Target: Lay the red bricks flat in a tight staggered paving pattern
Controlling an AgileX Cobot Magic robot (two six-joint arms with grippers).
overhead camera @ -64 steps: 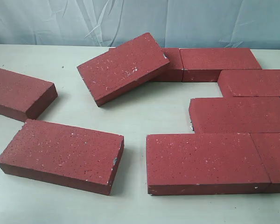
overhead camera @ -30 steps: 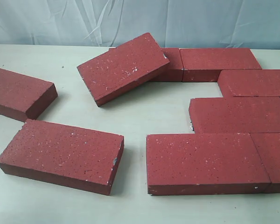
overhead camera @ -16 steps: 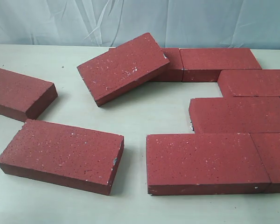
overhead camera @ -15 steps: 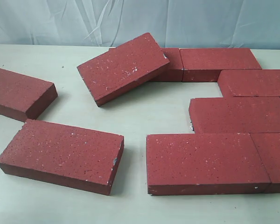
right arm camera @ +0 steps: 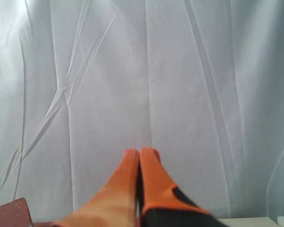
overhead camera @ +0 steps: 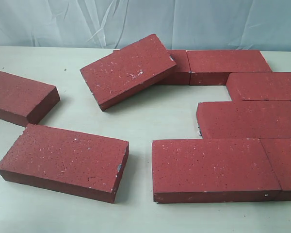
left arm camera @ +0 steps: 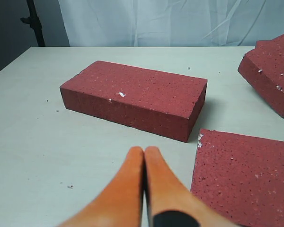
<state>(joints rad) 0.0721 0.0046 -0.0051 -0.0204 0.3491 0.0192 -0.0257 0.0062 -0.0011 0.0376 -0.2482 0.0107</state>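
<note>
The dark red, white-flecked rectangular paving bricks are spread over the pale desk in front of a creased white curtain. On the right of the exterior view several lie flat in stepped rows with edges touching, which makes a start on the pattern. A tilted brick leans with one end propped on the back row. Two more sit well apart from the rows, the far-left brick and the front-left brick, both flat but skewed. The left gripper hovers low over bare desk, its orange jaws pressed together on nothing, and seems aimed at the far-left brick. The right gripper is raised and faces the curtain, its jaws likewise pressed together and empty. The paving looks about half laid. Each brick should handle as heavy, stiff and unyielding, and its gritty faces should give good friction. The likeliest hold is across the short width, with the jaws on the two long sides near the middle so the weight does not swing. Alternatively, a flat brick could be slid by pushing its side. The tilted brick probably needs lifting clear, since dragging it could jolt the back row.
</note>
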